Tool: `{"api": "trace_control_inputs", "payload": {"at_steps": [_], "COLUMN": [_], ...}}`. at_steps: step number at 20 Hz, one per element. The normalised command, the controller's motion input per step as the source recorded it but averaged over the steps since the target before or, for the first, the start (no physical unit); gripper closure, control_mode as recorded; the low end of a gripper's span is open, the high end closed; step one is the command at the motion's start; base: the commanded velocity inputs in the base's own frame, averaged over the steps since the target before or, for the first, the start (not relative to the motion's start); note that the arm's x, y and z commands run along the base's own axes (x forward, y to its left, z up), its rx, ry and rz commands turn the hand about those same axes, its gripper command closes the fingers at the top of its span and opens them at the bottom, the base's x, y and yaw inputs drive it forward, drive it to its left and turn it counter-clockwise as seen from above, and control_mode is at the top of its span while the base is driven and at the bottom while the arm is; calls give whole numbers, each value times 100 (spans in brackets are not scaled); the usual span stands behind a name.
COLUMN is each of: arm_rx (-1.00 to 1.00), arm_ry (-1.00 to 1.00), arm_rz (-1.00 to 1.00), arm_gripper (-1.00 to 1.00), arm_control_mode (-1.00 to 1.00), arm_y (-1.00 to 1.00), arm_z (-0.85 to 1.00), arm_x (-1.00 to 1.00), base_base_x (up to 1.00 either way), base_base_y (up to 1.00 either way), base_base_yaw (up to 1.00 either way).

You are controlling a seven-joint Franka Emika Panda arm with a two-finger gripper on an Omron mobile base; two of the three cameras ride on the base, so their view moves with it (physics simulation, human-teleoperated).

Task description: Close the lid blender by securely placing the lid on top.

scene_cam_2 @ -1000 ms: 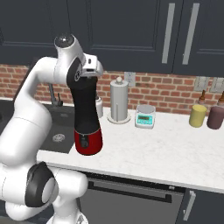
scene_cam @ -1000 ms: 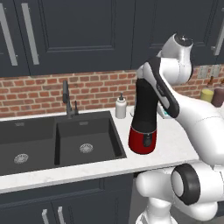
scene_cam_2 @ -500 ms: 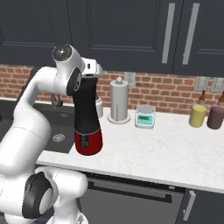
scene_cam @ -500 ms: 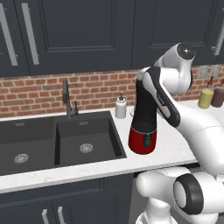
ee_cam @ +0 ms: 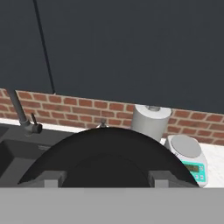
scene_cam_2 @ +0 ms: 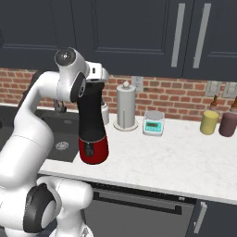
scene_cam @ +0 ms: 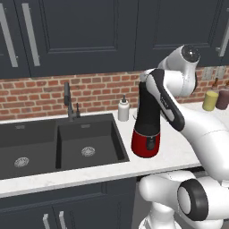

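Going from the left, the sink (scene_cam: 62, 143) is lying sunk into the surface (scene_cam: 89, 172) with the faucet (scene_cam: 68, 99) standing behind it and a small white pump bottle (scene_cam: 124, 109) sitting just beside its right rim. Next comes the blender (scene_cam: 146, 120), standing upright near the front edge of the surface, its long axis running straight up from the red base to the dark jar. The arm is reaching over the jar's top, and the gripper (ee_cam: 105, 180) is sitting directly above it: in the hand view the fingers (ee_cam: 48, 178) are rising at either side of a wide round black form, which is most likely the lid (ee_cam: 109, 159), seated on or just over the jar mouth. The fingers are standing well apart, on either side of the lid, though the contact itself is hidden. So the jar is lying straight below the fingers, and any coming move is probably a plain downward press along that upright axis. Further right, the paper towel roll (scene_cam_2: 126, 105), the kitchen scale (scene_cam_2: 153, 123), and the yellow (scene_cam_2: 209, 122) and maroon (scene_cam_2: 227, 124) cylinders are standing well apart from the blender.
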Motion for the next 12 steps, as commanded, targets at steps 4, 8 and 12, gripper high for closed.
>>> {"api": "trace_control_inputs", "payload": {"at_steps": [4, 8, 12], "arm_rx": [0, 0, 0], "arm_ry": [0, 0, 0], "arm_rz": [0, 0, 0], "arm_gripper": [-100, -100, -100], "arm_control_mode": [-100, -100, -100], "arm_y": [0, 0, 2], "arm_z": [0, 0, 0], "arm_x": [4, 3, 0], "base_base_x": [0, 0, 0], "base_base_y": [0, 0, 0], "base_base_yaw": [0, 0, 0]}}
